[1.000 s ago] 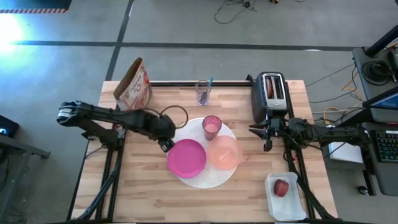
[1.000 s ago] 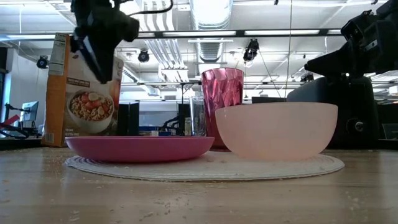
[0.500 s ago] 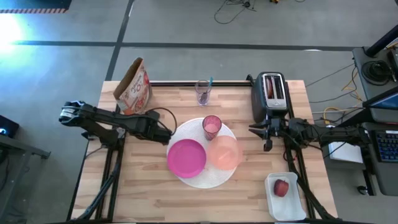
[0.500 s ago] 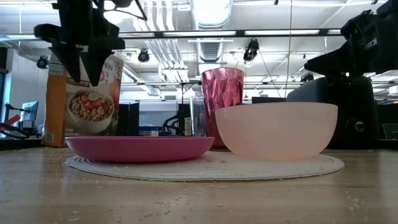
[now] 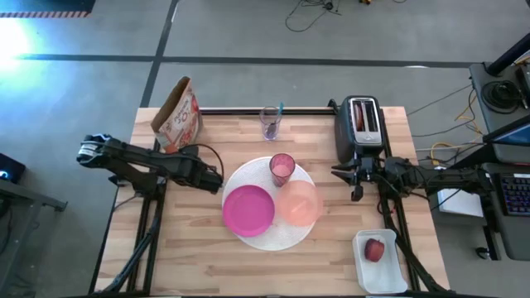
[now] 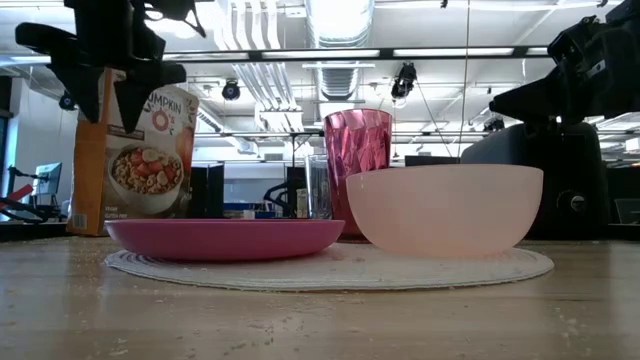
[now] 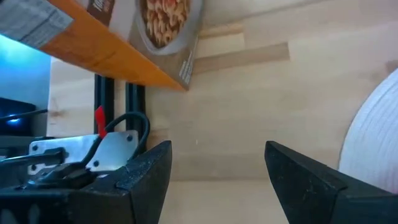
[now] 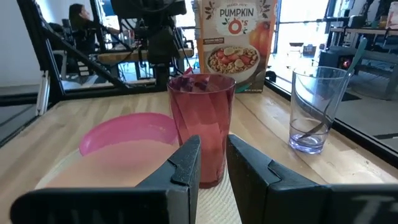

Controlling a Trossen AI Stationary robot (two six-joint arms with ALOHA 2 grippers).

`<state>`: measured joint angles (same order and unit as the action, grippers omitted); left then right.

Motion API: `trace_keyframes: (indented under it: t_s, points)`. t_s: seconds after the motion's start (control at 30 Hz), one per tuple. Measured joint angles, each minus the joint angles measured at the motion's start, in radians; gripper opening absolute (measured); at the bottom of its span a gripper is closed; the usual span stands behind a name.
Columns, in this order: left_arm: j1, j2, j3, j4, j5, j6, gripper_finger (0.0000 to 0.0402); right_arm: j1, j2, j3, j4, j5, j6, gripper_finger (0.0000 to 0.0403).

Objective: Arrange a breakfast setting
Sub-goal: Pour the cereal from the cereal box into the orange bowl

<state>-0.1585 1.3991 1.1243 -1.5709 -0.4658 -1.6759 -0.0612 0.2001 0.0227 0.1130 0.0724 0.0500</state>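
Note:
A large white placemat (image 5: 267,238) lies mid-table. On it rest a magenta plate (image 5: 248,209), a peach bowl (image 5: 300,204) and an upright pink tumbler (image 5: 281,168). My left gripper (image 7: 217,177) hangs open above bare wood just left of the white placemat, slanting down, with nothing between its fingers. It also shows in the low view, left gripper (image 6: 104,115), in front of the cereal box (image 6: 140,160). My right gripper (image 8: 214,152) waits level at the table's right, fingers a narrow gap apart and empty. A teal-handled spoon (image 8: 320,121) stands in a clear glass (image 5: 270,123).
The cereal box (image 5: 178,113) stands at the far left corner. A black toaster (image 5: 362,128) stands at the far right. A white container (image 5: 379,263) at the near right holds a small red fruit (image 5: 374,249). Bare wood lies along the near edge.
My left gripper has drawn back from the magenta plate's left rim toward the table's left edge and rolled about its own axis. Its fingers now stand wider apart. The plate, bowl and tumbler have stayed put.

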Motion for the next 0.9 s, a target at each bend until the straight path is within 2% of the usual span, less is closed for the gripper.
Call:
trace_keyframes:
  t_s: [0.63, 0.9]
  points:
    - [0.009, -0.134, -0.198, 0.0, -0.089, -0.303, 0.024, 0.0, 0.0, 0.0, -0.006, -0.001, -0.019, 0.0068]
    - [0.085, -0.143, -0.229, 0.0, -0.132, -0.325, 0.024, 0.0, 0.0, 0.0, -0.008, -0.001, -0.024, 0.0068]
